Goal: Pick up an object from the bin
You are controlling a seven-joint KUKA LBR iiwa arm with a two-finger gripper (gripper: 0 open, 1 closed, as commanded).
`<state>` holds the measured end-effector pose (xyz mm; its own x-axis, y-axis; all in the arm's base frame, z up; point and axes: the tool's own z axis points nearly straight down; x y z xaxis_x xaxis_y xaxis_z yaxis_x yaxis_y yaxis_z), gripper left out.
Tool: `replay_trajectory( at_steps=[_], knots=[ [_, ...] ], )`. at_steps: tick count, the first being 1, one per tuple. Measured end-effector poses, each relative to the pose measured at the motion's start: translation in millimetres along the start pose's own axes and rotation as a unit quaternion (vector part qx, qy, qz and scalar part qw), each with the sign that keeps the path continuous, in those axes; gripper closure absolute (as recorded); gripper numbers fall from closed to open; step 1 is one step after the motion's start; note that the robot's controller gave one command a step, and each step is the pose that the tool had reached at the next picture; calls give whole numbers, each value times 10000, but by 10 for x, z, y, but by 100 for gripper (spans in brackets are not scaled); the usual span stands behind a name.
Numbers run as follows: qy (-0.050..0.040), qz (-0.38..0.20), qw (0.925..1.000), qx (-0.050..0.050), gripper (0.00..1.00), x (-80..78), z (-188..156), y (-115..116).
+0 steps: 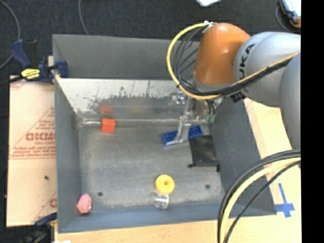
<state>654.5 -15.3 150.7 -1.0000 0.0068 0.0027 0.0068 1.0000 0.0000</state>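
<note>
My gripper (183,128) is low in the bin, right of the middle and close to the back wall. It stands directly over a small blue thing (170,138) that lies on the floor, with blue showing on both sides of it. A flat black piece (204,151) lies just to the right and in front of the gripper. An orange block (108,125) sits at the back left, well away from the gripper.
A yellow round thing (164,183) lies near the front wall with a small clear piece (161,202) just in front of it. A pink lump (84,203) sits in the front left corner. The arm with its orange cover and yellow cables hangs over the bin's back right.
</note>
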Motion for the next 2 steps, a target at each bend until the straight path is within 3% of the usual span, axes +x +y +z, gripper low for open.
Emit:
replay_trajectory(
  at_steps=[1,2],
  knots=[
    [-38,-1,10000,2,0,-14,-55,-2],
    [-16,206,9998,2,0,149,804,-446]
  ],
)
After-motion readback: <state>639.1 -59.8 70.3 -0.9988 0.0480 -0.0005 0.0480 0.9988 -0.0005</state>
